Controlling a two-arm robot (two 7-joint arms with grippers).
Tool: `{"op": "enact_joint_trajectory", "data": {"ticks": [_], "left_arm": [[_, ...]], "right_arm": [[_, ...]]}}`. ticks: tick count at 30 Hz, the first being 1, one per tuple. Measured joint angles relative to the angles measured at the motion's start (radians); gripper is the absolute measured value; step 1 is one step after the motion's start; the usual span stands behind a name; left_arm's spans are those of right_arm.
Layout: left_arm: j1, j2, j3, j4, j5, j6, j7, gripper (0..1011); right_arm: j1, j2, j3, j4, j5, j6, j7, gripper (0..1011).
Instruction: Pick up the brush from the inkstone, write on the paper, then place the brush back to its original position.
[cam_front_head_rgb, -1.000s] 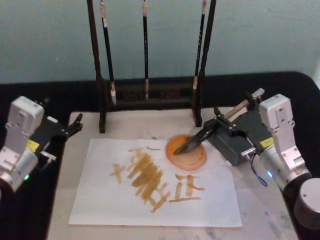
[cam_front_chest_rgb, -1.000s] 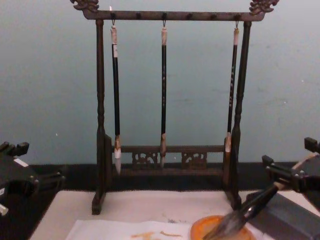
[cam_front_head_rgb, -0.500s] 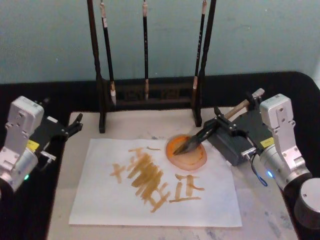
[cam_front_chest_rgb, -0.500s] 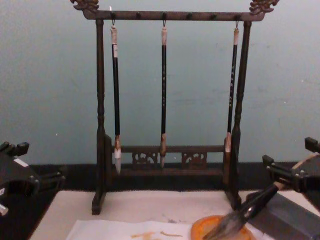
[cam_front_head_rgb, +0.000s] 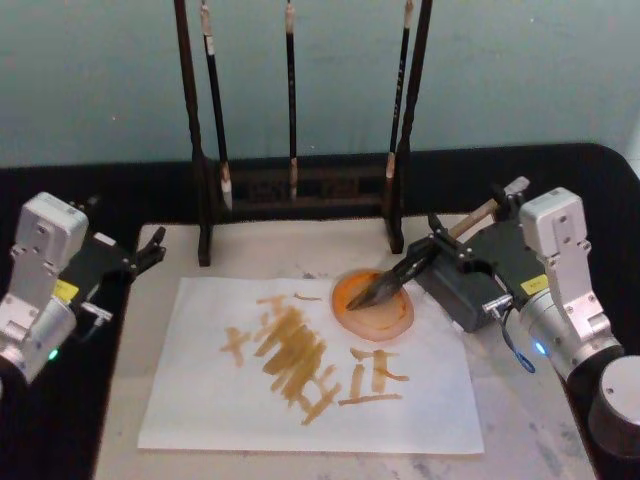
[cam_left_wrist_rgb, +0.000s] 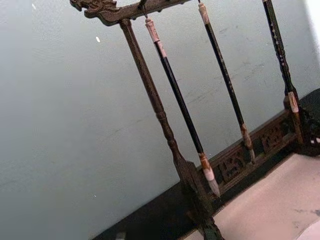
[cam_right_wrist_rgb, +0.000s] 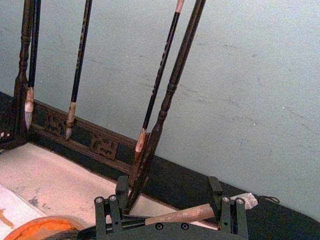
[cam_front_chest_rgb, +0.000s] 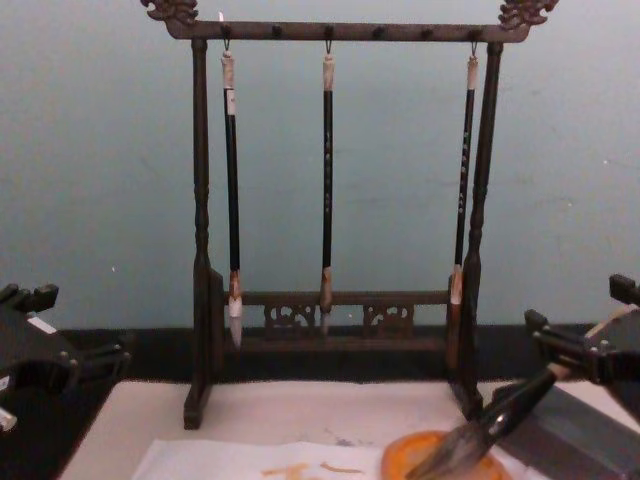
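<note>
The brush (cam_front_head_rgb: 400, 272) lies tilted, its bushy tuft over the orange-stained round dish (cam_front_head_rgb: 385, 318) and its pale handle (cam_right_wrist_rgb: 182, 215) running back over the dark grey inkstone block (cam_front_head_rgb: 462, 292). My right gripper (cam_front_head_rgb: 468, 222) stands open astride the handle, fingers (cam_right_wrist_rgb: 227, 210) wide apart; it also shows in the chest view (cam_front_chest_rgb: 580, 330). The white paper (cam_front_head_rgb: 200, 400) with orange strokes lies in front, left of the dish. My left gripper (cam_front_head_rgb: 148, 248) is parked open at the table's left edge, away from everything.
A dark wooden brush rack (cam_front_head_rgb: 300, 185) with three thin black-handled brushes (cam_front_chest_rgb: 327, 170) stands at the back of the cream mat (cam_front_head_rgb: 260, 250). A black cloth surrounds the mat. Free room lies in front of the paper and to its left.
</note>
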Motion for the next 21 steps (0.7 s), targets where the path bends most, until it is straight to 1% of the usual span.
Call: {"op": "enact_joint_trajectory", "data": {"ticks": [21], "left_arm": [[0.000,0.000,0.000,0.000,0.000,0.000,0.000,1010]], "right_arm": [[0.000,0.000,0.000,0.000,0.000,0.000,0.000,1000]]}}
